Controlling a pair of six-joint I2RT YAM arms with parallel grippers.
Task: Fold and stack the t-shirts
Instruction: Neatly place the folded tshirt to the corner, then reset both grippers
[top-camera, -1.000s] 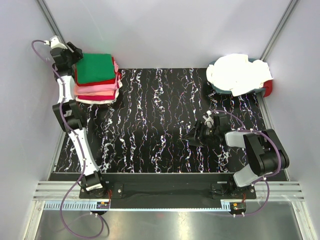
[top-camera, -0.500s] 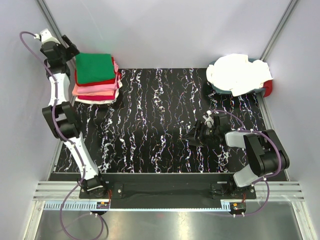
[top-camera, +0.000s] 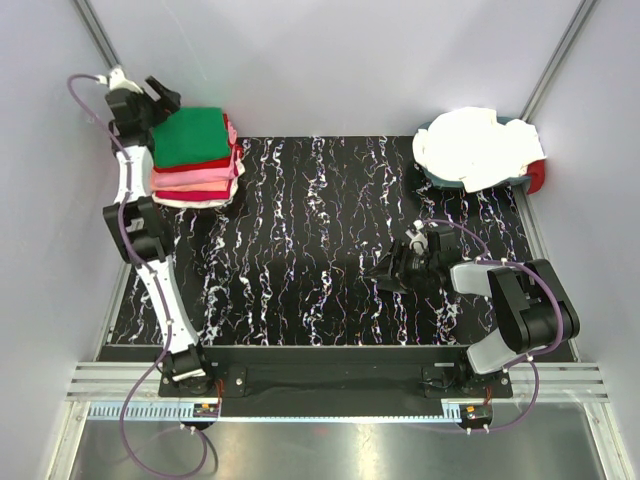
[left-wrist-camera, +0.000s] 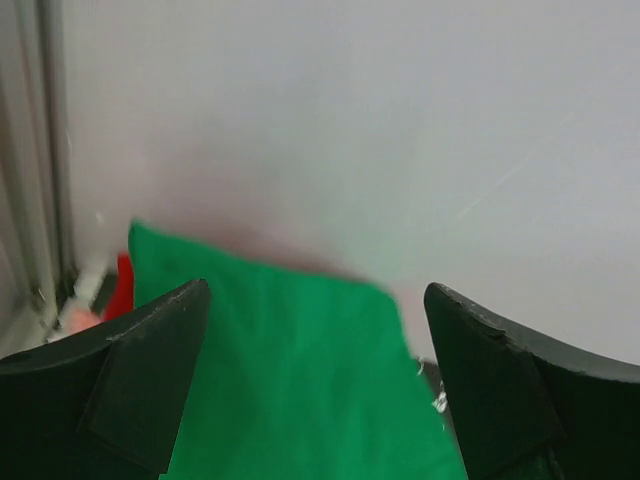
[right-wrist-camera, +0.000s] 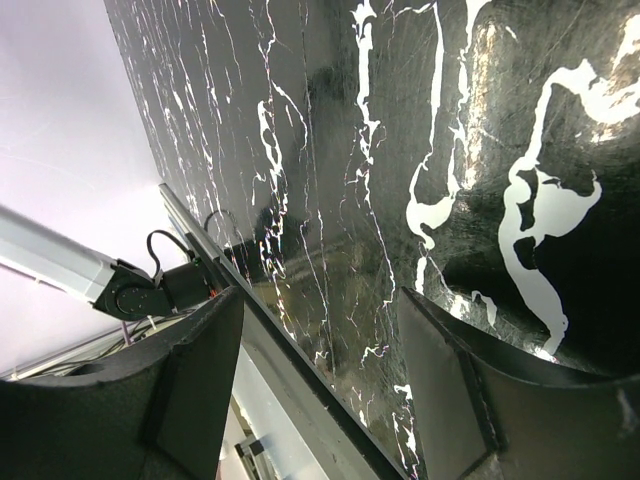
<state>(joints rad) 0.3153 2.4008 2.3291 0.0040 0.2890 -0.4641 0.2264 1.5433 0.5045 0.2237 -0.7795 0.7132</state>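
The green t-shirt (top-camera: 190, 137) is folded into a neat flat square, bright and smooth, lying on top of the stack (top-camera: 195, 182) at the far left corner of the black white-veined mat (top-camera: 300, 260); under it I can see red, pink and cream layers, their edges stepped out a little toward the near side; over at the far right, white t-shirts (top-camera: 475, 145) lie rumpled in a heap on a dark tray (top-camera: 432, 172). The left tool (top-camera: 163, 96) hangs at the far left corner of the stack with its fingers spread wide and nothing between them; from its own camera the green cloth (left-wrist-camera: 290, 390) shows below the gap of the left tool (left-wrist-camera: 312, 300), and whether the tips touch it I cannot tell. The right tool (top-camera: 385, 275) sits low over the mat on the right half of the desk, well apart from both piles; its fingers are parted and empty, the veined mat (right-wrist-camera: 330, 150) and the table's edge rail visible between them.
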